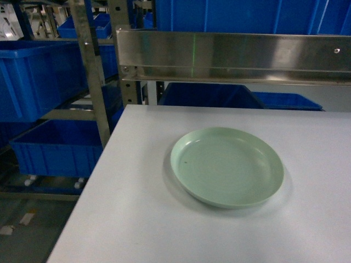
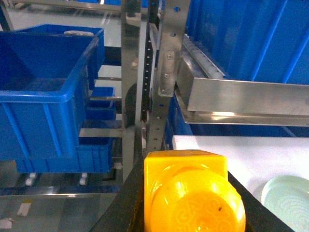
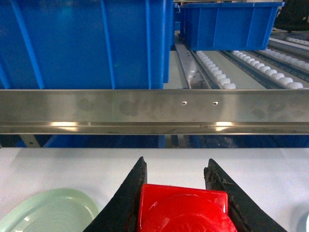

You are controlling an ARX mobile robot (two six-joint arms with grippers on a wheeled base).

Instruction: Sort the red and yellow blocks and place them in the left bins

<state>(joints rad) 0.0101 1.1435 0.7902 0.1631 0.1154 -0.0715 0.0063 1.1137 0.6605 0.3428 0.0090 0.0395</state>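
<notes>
In the left wrist view my left gripper (image 2: 186,164) is shut on the orange-yellow block (image 2: 193,198), which fills the gap between the black fingers (image 2: 128,203). It hangs near the table's left edge. Beyond it to the left, a large deep blue bin (image 2: 43,92) sits on the rack. The right wrist view shows my right gripper (image 3: 175,162) shut on the bright red block (image 3: 181,210), held over the white table. The head view shows the deep blue bin (image 1: 33,76) at far left, but neither gripper nor block.
A pale green plate (image 1: 226,166) lies on the white table (image 1: 137,219). A steel rail (image 1: 230,55) runs across behind the table, with blue crates above it. A metal rack upright (image 1: 90,71) stands at the table's left. A shallower blue crate (image 1: 55,148) sits lower left.
</notes>
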